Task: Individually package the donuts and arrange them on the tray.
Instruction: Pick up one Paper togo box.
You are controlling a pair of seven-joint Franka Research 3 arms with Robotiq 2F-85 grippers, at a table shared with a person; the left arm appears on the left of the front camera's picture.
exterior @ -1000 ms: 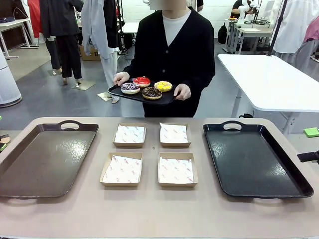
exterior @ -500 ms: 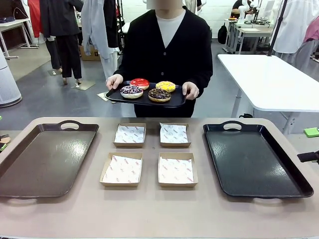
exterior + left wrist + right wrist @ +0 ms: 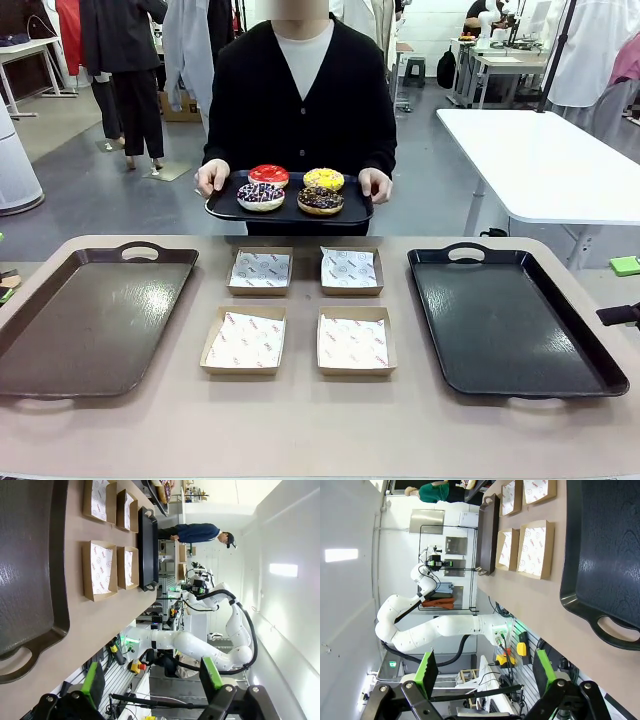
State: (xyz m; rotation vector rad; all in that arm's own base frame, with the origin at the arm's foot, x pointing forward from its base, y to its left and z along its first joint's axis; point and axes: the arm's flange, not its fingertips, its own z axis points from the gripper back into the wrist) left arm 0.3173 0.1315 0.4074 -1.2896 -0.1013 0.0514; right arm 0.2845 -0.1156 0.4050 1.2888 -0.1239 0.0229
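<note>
Across the table (image 3: 300,430), at its far side, a person holds a small tray (image 3: 290,214) level with both hands, one hand (image 3: 212,177) at each end, I think so that the donuts do not slide. On it lie the red donut (image 3: 268,175), the yellow donut (image 3: 324,179), the sprinkled donut (image 3: 260,196) and the dark donut (image 3: 321,200), two by two; none is on the table yet. Four boxes (image 3: 246,340) with paper inside stand open in the middle, between the brown tray (image 3: 90,320) and the black tray (image 3: 510,330), probably one box for each donut and within reach of both my arms. My left gripper (image 3: 152,670) and my right gripper (image 3: 485,672) hang off to the sides of the table with jaws wide, holding nothing. To my judgement the packaging has not begun; first the donuts must come nearer to me.
</note>
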